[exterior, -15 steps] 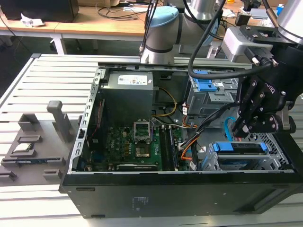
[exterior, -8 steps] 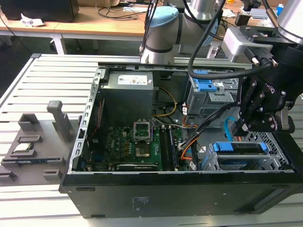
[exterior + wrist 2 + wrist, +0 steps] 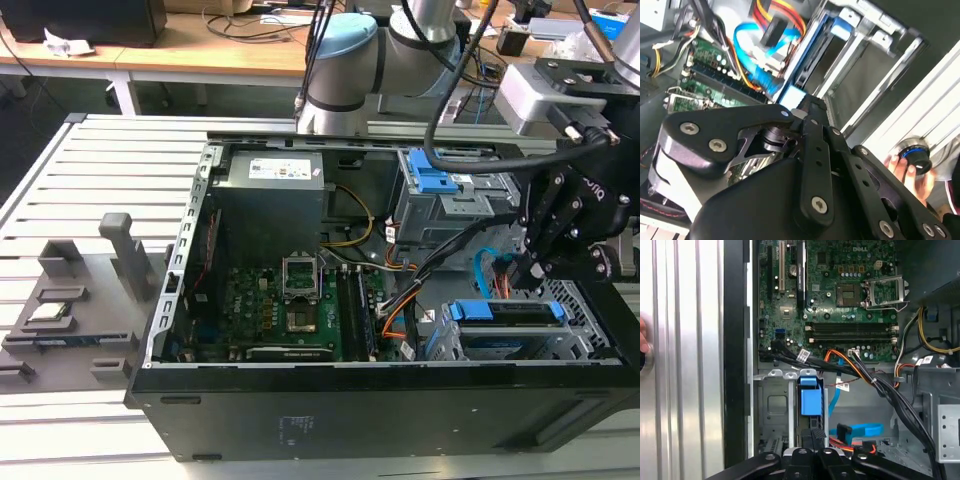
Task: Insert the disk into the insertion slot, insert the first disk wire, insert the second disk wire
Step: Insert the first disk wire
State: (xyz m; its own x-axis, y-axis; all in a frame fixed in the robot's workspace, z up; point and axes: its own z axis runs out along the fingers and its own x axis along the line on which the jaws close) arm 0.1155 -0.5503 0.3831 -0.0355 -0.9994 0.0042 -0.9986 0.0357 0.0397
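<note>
The disk (image 3: 505, 318) lies in the insertion slot (image 3: 578, 335), a silver perforated cage at the exterior view's right inside the open computer case. Its blue carrier (image 3: 811, 401) faces the motherboard. My gripper (image 3: 522, 268) hangs just above the disk's edge, jaws drawn together with nothing visible between them. In the first wrist view the gripper (image 3: 814, 436) sits at the carrier's end, beside the cage wall (image 3: 772, 405). A loose blue flat wire (image 3: 860, 430) lies next to it. The second wrist view has the gripper (image 3: 807, 102) close to the blue carrier (image 3: 792, 95).
A grey bay with blue tabs (image 3: 440, 180) stands behind the cage. Black cable bundles (image 3: 890, 395) and orange wires (image 3: 775, 12) cross the space near the motherboard (image 3: 290, 300). A person's hand (image 3: 905, 167) rests outside the case by the slatted table (image 3: 90, 170).
</note>
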